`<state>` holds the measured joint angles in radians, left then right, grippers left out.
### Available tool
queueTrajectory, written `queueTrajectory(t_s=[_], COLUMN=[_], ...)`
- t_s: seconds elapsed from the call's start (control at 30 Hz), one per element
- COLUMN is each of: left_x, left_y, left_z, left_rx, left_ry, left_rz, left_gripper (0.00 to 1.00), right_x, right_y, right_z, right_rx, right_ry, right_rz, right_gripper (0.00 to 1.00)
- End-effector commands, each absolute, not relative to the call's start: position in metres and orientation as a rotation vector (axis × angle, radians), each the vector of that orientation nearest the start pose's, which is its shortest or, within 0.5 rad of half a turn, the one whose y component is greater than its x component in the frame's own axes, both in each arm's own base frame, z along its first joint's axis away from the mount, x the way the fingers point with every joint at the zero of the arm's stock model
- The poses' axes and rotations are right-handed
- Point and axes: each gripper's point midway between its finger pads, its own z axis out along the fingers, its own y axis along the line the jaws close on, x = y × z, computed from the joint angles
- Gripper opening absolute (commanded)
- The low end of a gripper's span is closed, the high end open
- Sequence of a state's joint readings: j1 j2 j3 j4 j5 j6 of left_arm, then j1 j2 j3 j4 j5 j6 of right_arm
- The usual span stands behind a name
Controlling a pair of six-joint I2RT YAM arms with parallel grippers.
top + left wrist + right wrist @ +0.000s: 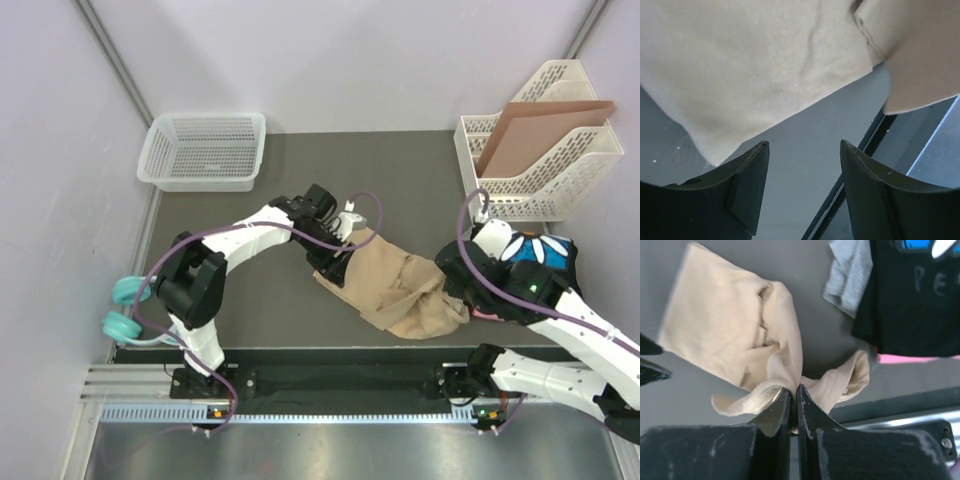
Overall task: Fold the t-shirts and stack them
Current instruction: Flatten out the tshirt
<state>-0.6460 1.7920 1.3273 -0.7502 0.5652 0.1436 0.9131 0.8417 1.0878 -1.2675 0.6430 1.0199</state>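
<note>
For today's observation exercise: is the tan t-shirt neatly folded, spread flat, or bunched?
Bunched, not neatly folded: the tan t-shirt lies crumpled with creases, one edge pinched in the shut right gripper.

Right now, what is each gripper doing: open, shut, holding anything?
Left gripper: open, holding nothing, at the edge of the tan t-shirt.
Right gripper: shut on a fold of the tan t-shirt.
</note>
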Motion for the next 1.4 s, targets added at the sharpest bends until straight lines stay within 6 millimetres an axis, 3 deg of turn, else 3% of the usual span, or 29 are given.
queueTrajectory(t_s=[0.0, 0.13, 0.3, 0.47, 0.63, 0.77, 0.9, 1.1, 1.37], left_x=[0.239, 0.260, 0.281, 0.266, 0.227, 0.207, 0.196, 0.186, 0.176], left_y=[-0.304, -0.325, -0.342, -0.360, -0.367, -0.370, -0.373, -0.385, -0.384], left_z=[0.077, 0.075, 0.065, 0.066, 0.051, 0.034, 0.021, 0.033, 0.017], left_rx=[1.275, 1.243, 1.228, 1.293, 1.376, 1.441, 1.460, 1.496, 1.534], left_ry=[2.499, 2.465, 2.473, 2.426, 2.441, 2.447, 2.487, 2.446, 2.454], left_rz=[-0.824, -0.774, -0.747, -0.714, -0.680, -0.609, -0.603, -0.635, -0.568], left_gripper=[0.64, 0.63, 0.63, 0.68, 0.70, 0.73, 0.77, 0.88, 0.86], right_x=[0.169, 0.171, 0.172, 0.171, 0.171, 0.172, 0.173, 0.174, 0.176], right_y=[0.085, 0.095, 0.103, 0.100, 0.100, 0.102, 0.104, 0.108, 0.113], right_z=[0.196, 0.181, 0.175, 0.176, 0.183, 0.187, 0.189, 0.189, 0.187], right_rx=[0.348, 0.330, 0.318, 0.317, 0.338, 0.334, 0.332, 0.319, 0.309], right_ry=[2.317, 2.352, 2.365, 2.367, 2.352, 2.345, 2.343, 2.346, 2.350], right_rz=[-0.001, -0.010, 0.029, 0.014, 0.036, 0.053, 0.068, 0.078, 0.096], right_gripper=[0.00, 0.00, 0.00, 0.00, 0.00, 0.00, 0.00, 0.00, 0.00])
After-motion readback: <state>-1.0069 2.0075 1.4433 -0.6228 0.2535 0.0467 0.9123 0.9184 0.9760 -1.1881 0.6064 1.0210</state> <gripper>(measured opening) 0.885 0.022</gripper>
